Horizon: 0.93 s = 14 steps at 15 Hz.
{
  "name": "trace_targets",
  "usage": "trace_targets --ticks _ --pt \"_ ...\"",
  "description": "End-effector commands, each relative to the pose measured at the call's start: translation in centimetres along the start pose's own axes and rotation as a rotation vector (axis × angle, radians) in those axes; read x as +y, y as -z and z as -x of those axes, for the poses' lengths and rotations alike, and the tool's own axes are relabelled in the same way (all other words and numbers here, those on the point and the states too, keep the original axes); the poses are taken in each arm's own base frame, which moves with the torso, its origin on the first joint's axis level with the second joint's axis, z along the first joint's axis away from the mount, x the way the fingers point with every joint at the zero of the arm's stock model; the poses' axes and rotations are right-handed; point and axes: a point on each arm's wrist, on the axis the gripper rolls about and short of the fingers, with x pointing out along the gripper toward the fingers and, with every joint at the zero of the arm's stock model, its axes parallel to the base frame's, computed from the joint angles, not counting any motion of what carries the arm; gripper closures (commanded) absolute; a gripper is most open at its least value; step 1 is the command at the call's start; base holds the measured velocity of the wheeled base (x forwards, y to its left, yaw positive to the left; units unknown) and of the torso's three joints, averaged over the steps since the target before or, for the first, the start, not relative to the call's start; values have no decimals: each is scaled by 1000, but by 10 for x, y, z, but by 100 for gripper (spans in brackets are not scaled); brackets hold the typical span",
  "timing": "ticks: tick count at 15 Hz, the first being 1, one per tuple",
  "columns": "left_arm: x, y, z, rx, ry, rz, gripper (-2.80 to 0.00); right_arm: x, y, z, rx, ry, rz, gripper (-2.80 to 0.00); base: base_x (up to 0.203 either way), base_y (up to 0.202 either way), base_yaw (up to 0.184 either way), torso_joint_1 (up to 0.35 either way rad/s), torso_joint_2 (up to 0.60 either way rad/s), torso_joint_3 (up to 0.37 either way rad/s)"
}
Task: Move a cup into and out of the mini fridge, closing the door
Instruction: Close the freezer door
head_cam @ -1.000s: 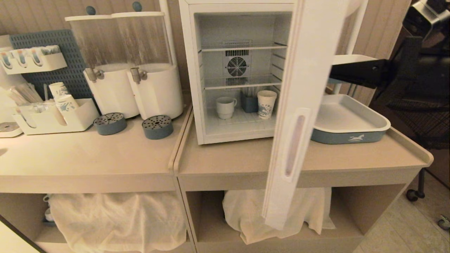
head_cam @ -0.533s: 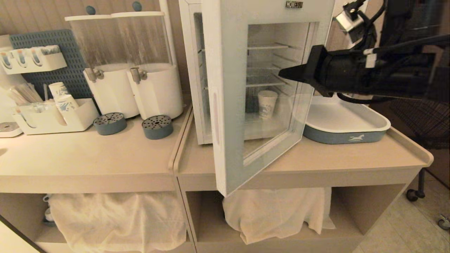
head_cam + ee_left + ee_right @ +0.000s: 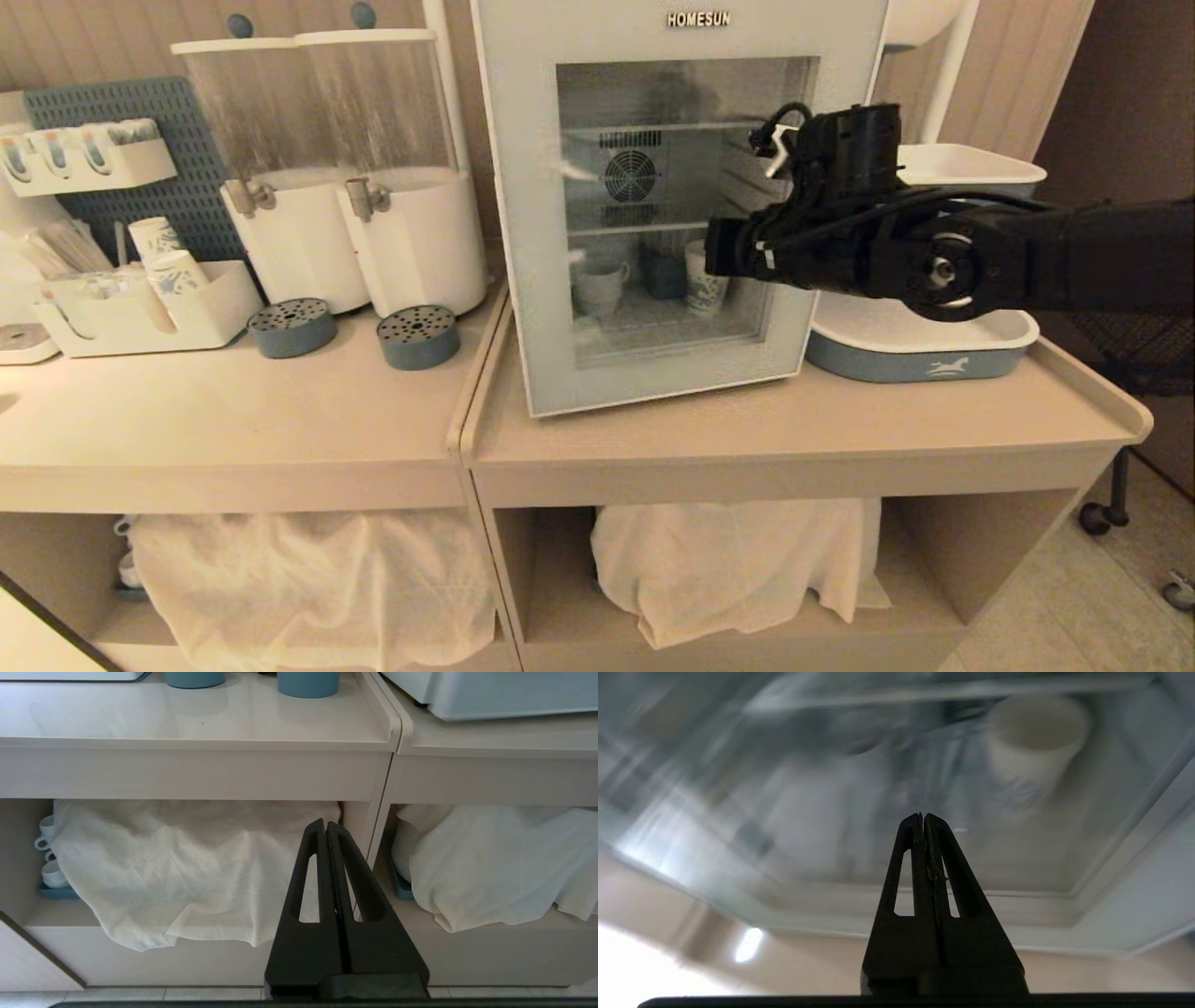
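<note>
1. The right gripper [image 3: 923,817] has its two black fingers pressed flat together, holding nothing, tips aimed at the glass window of the white-framed door [image 3: 537,233], which lies flat against the front of the white boxy HOMESUN mini fridge [image 3: 695,19].
2. From the head view the tips themselves are hard to pick out: the black right arm [image 3: 1074,261] reaches in from the right across the door's right side, and the dark wrist body covers part of the window there. Whether the tips actually touch the glass, I cannot tell.
3. The small squat white ceramic cup [image 3: 597,285] sits inside the fridge on the bottom wire shelf, behind the glass, beyond the right gripper and off to its left, dimmed by reflections on the pane.
4. Nearer that gripper, just past its tips behind the glass, stands a taller paper cup with blue print [image 3: 702,280], its right edge hidden by the arm. In the right wrist view this paper cup shows, but everything else behind the window is smeared and unreadable, and the ceramic cup cannot be made out.
5. A blue-and-white tray [image 3: 924,359] lies under the right arm on the beige counter [image 3: 803,425], partly covered by it.
6. The left gripper [image 3: 326,823] hangs low, well apart from the fridge, fingers closed on nothing, facing white cloths [image 3: 187,868] draped over the lower shelves.
</note>
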Motion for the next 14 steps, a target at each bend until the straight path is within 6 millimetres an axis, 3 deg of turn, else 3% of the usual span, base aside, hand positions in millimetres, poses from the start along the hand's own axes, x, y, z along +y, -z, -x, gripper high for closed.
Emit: trace_targets --ticks 1,4,7,10,14 --pt "0 0 0 2 -1 0 0 0 14 -27 16 47 23 0 0 0 0 0 0 0" --pt "0 0 0 1 -1 0 0 -1 16 -26 24 65 30 0 0 0 0 0 0 0" --pt "0 0 0 -1 1 0 0 -5 14 15 54 64 31 0 0 0 0 0 0 0" --pt "0 0 0 2 -1 0 0 -11 -3 85 16 55 23 0 0 0 0 0 0 0" --pt "0 0 0 0 -1 0 0 -25 -21 214 -137 142 -6 0 0 0 0 0 0 0"
